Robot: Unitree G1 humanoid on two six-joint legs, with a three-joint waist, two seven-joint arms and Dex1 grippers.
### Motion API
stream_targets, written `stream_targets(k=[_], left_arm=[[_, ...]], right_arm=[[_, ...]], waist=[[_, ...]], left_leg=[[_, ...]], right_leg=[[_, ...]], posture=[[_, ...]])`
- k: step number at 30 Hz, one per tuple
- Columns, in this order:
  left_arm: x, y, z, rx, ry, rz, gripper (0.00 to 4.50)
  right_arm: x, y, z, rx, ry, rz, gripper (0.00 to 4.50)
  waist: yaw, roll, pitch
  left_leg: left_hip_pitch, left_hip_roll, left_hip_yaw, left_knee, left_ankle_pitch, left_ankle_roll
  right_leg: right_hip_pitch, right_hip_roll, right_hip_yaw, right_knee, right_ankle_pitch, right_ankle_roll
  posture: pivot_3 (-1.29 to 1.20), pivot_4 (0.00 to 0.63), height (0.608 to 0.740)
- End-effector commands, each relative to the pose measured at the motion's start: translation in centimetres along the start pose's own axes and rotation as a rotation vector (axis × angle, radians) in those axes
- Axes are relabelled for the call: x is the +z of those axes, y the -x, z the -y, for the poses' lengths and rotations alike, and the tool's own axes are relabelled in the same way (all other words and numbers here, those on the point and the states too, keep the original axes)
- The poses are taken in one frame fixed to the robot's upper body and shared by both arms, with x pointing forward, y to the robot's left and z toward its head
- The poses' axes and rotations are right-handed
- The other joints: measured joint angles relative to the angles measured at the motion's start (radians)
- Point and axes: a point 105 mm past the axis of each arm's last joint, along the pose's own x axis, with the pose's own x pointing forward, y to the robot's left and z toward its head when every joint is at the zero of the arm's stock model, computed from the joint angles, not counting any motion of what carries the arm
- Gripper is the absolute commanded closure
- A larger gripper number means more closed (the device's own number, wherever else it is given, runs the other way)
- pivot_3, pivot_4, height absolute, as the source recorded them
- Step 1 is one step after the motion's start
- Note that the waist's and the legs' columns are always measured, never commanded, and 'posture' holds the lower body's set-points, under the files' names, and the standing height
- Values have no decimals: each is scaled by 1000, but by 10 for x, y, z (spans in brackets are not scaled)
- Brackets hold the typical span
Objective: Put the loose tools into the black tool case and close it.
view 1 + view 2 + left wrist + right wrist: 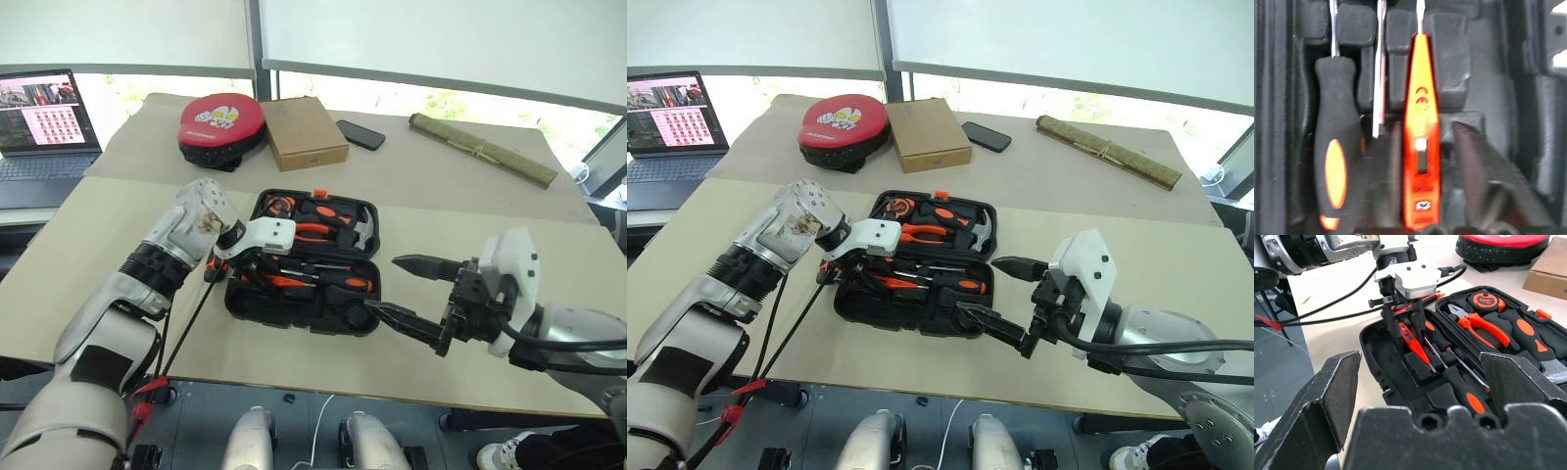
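Tester [1421,147] lies in its slot in the open case [257,305] on the counter [88,255], the left gripper [1404,325] spread either side of it, apparently letting go, while the right gripper [411,290] waits wide open near the case's front corner.

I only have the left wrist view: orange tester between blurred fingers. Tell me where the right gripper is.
Observer: The right gripper is open and hovers at the case's front right corner, holding nothing.
Operator: Report the lid.
Observer: It lies open flat, with pliers, a hammer and a tape measure in it.
Operator: Report what's behind the case.
Observer: A red pad, a cardboard box and a phone.
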Motion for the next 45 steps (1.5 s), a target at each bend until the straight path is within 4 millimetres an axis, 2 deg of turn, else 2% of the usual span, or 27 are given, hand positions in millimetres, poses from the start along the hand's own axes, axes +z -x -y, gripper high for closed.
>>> stream_targets(k=[1, 4, 7, 8, 10, 14, 18, 25, 35, 40, 45], left_arm=[[16, 33, 0, 54, 0, 105, 1320], [13, 45, 2, 70, 23, 150, 1320], [12, 51, 5, 93, -11, 281, 2097], [11, 51, 5, 102, -22, 339, 2489], [0, 42, 6, 133, -44, 423, 3278], [-14, 24, 7, 153, -11, 471, 4457], [-18, 12, 5, 172, -10, 465, 4457], [-23, -7, -9, 237, 18, 458, 4457], [-45, -26, 1, 194, 32, 404, 4457], [-48, -21, 5, 203, 53, 428, 4457], [-45, 12, -2, 334, 82, 489, 4457]], right_arm=[[7, 2, -1, -5, 22, 41, 0], [6, 3, -1, -7, 17, 40, 0], [4, 5, 1, -14, 14, 31, 0], [4, 6, 1, -17, 12, 28, 0], [2, 7, 3, -24, 7, 20, 0], [0, 8, 8, -31, 0, 9, 0], [0, 8, 11, -37, -6, 6, 0], [1, 6, 12, -30, -10, 5, 0], [2, 5, 11, -31, -10, 7, 0], [2, 4, 11, -25, -8, 7, 0], [3, -3, 15, 5, 3, 9, 0]], waist=[[-3, 0, 0], [-6, 0, 0], [-6, 0, 0], [-5, 0, 0], [-5, 1, -1], [-3, 1, -1], [2, 1, -1], [5, 2, -1], [3, 3, -2], [0, 4, -3], [-9, 4, -3]], left_leg=[[0, 0, 0, 0, 0, 0], [0, 0, 0, 0, 0, 0], [0, 0, 0, 0, 0, 0], [0, 0, 0, 0, 0, 0], [1, 0, 0, 0, 0, 0], [1, 0, 0, 1, 0, 0], [0, 0, 0, 2, 0, 0], [0, 0, 0, 3, 0, 0], [2, 0, 0, 3, 0, 0], [2, 0, 0, 3, 0, 0], [2, 0, 0, 3, 0, 0]], right_leg=[[0, 0, 0, 0, 0, 0], [0, 0, 0, 0, 0, 0], [0, 0, 0, 0, 0, 0], [0, 0, 0, 0, 0, 0], [1, 0, 0, 0, 0, 0], [1, 0, 0, 0, 0, 0], [1, 0, -1, 0, 0, 0], [1, 0, 0, 0, 0, 1], [3, 0, 0, 1, 0, 1], [3, 0, 0, 1, 0, 1], [3, 0, 0, 1, 1, 1]], posture=[[0, 150, 740], [0, 150, 740], [0, 150, 740], [0, 150, 740], [0, 150, 740], [0, 150, 740], [0, 150, 740], [0, 150, 740], [0, 150, 740], [0, 150, 740], [0, 150, 740]])
